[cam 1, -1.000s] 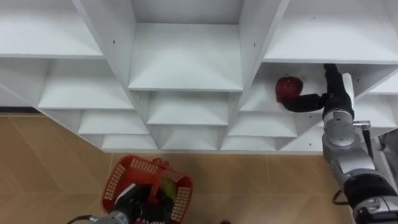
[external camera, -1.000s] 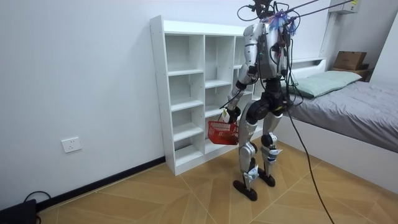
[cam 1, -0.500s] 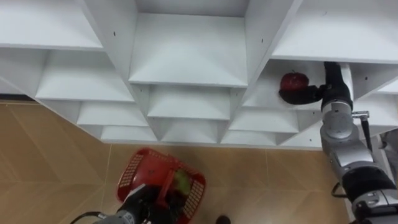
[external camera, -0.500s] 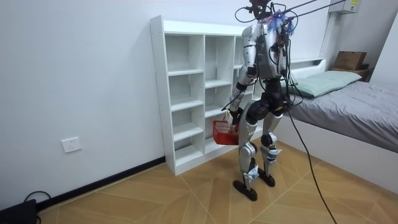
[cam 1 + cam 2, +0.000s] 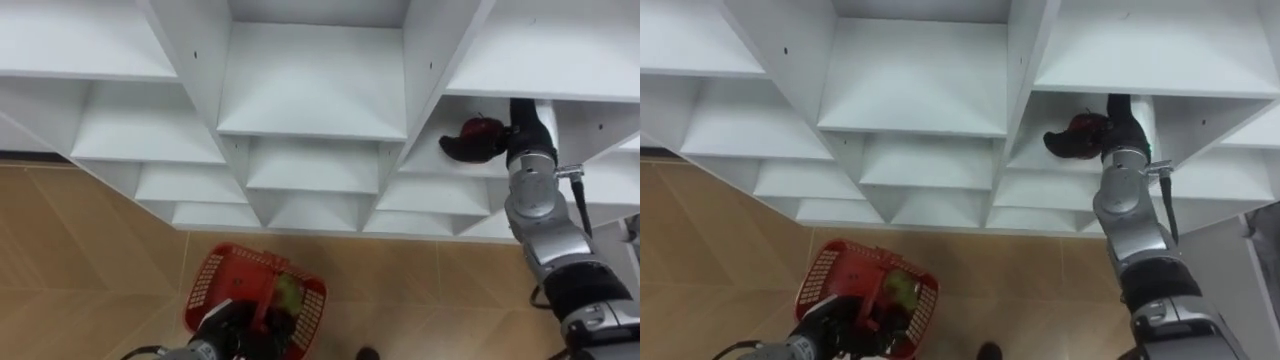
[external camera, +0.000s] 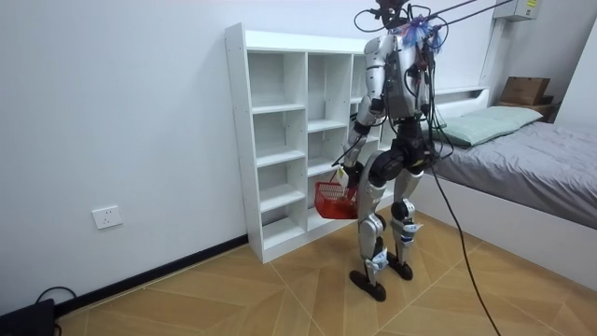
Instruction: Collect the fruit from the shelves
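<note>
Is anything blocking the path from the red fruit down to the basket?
Nothing visible, once it is drawn out of its compartment: the red fruit sits by the right hand, with shelf boards below it; the basket hangs open-topped from the left hand.

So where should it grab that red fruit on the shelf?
Probably around its round middle, coming straight in through the open front of the closet, since the boards close off the other sides. The right hand has its fingers open by the red fruit, while the left hand holds the basket by its handle.
</note>
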Robot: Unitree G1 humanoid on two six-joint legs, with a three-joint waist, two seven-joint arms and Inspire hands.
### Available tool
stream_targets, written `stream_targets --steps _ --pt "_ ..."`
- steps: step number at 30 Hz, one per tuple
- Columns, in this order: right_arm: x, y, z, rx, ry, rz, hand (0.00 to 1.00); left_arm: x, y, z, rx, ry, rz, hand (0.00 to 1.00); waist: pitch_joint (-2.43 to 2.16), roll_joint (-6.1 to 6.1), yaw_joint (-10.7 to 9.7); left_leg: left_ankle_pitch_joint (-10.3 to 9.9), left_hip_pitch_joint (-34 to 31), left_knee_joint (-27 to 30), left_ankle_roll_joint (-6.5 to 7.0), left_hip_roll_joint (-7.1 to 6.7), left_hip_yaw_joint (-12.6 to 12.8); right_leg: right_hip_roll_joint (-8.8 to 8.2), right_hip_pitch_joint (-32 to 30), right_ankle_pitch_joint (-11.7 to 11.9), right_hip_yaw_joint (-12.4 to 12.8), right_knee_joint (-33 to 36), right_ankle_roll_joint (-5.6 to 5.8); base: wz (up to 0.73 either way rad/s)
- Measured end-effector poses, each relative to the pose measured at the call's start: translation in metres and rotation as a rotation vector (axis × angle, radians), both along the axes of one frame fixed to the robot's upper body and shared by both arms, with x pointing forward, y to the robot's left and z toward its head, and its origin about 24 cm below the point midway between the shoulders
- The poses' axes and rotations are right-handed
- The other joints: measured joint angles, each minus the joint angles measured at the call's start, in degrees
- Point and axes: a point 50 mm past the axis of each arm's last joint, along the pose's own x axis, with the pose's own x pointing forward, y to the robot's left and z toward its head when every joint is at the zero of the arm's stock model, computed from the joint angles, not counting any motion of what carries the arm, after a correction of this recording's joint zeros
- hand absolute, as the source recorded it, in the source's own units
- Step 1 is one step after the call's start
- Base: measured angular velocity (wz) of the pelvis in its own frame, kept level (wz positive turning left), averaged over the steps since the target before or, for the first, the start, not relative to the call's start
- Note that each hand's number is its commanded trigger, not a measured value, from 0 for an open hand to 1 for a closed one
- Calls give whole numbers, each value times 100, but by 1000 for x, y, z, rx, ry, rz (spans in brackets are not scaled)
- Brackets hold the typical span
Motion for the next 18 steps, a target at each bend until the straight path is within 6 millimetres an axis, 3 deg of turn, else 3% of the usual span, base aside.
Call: stream_targets --steps 4,18 --pt "-1 1 -3 -6 16 6 0 0 -1 0 -3 1 0 100 -22 46 9 7 11 -3 1 0 4 -3 0 1 -8 10 -2 0" --pt "-9 -8 -26 -57 152 -1 0 2 -4 1 -26 15 -31 100 7 -6 32 25 2 -4 19 -21 17 -35 -22 -3 1 -1 1 0"
